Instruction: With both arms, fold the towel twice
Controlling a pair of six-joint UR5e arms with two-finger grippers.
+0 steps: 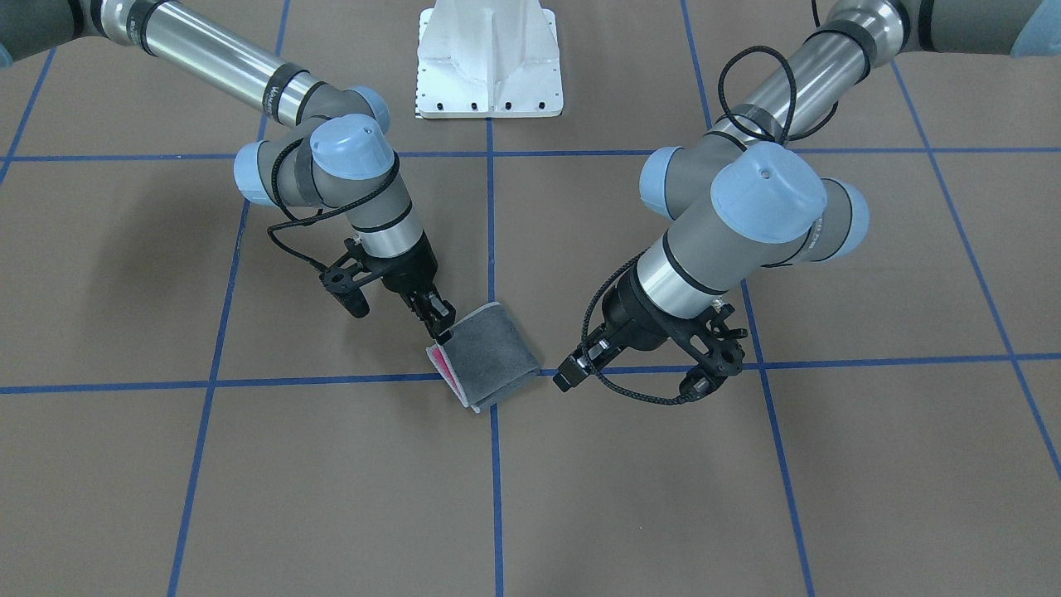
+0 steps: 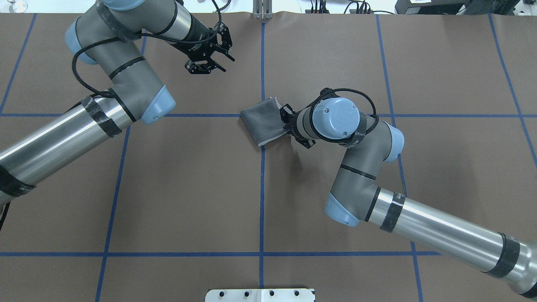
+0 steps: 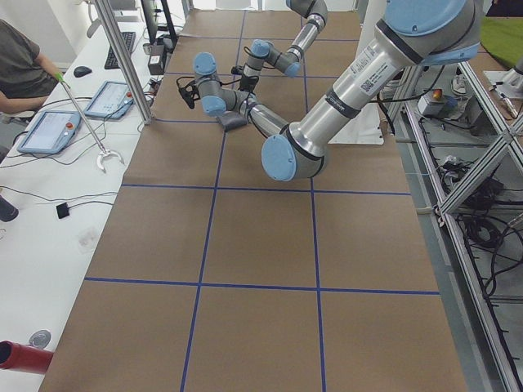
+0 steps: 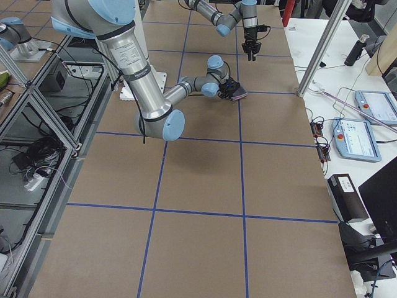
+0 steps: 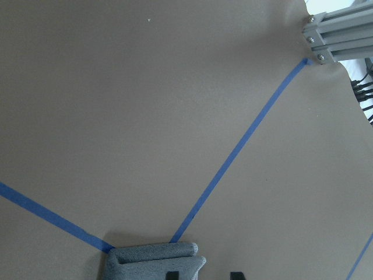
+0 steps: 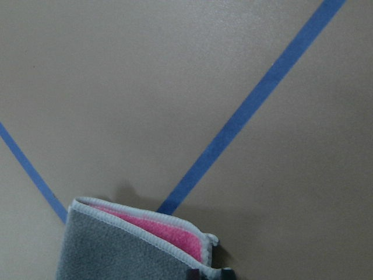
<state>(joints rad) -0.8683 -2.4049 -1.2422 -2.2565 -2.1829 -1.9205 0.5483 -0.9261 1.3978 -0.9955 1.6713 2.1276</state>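
Observation:
The towel (image 1: 489, 356) (image 2: 263, 122) lies folded near the table's middle, where two blue tape lines cross. Its grey face is outward, and pink shows between the layers at the open edge (image 6: 169, 233). My right gripper (image 1: 442, 332) is closing on a corner of that open edge, with the wrist leaning over the cloth from the side. In the overhead view the wrist mostly hides the right gripper (image 2: 286, 115). My left gripper (image 1: 568, 379) (image 2: 226, 63) is open and holds nothing. It hangs raised off the table beside the towel's folded edge (image 5: 152, 261).
The white pedestal base (image 1: 489, 66) stands at the robot's edge of the table. Blue tape lines (image 2: 262, 188) grid the brown tabletop. A metal frame post (image 5: 341, 29) rises at the far edge. A person (image 3: 20, 65) sits at a side desk with tablets.

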